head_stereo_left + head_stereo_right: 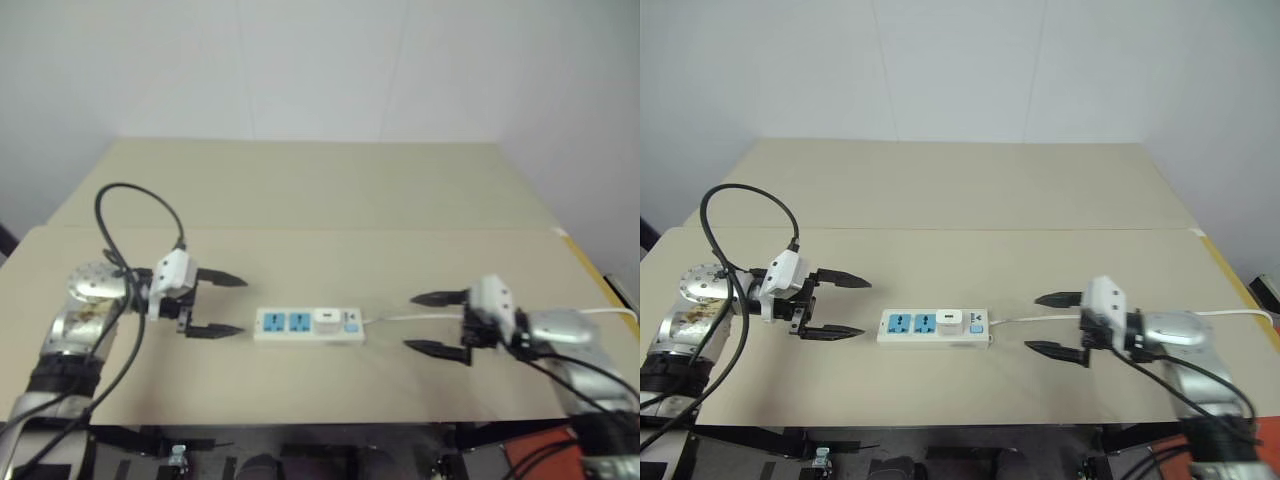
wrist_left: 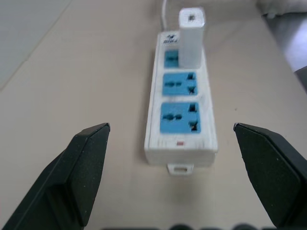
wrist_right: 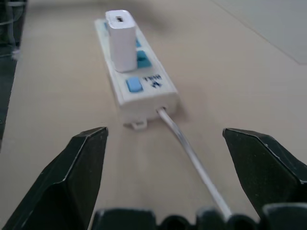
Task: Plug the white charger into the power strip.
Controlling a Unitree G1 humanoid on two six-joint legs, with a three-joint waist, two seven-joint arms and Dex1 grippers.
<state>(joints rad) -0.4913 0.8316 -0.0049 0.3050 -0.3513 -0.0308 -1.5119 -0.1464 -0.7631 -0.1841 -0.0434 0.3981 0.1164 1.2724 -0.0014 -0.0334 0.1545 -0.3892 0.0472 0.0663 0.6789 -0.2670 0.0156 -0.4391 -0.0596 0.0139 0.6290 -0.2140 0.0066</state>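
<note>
The power strip [image 1: 308, 326] lies flat on the tan table, its thin white cord [image 1: 400, 318] running off to the right. The white charger [image 1: 326, 320] stands upright in the strip's rightmost socket, beside the small blue switch [image 3: 134, 85]; the other two blue sockets [image 2: 178, 100] are bare. My left gripper [image 1: 220, 305] hovers just left of the strip's end, open, pointing at it with nothing between its fingers. My right gripper [image 1: 438, 323] hangs to the right of the strip over the cord, open and empty.
The table [image 1: 320, 190] is a broad tan surface with a seam across its middle. A black cable [image 1: 130, 215] loops above my left arm. The table's front edge runs close below both grippers.
</note>
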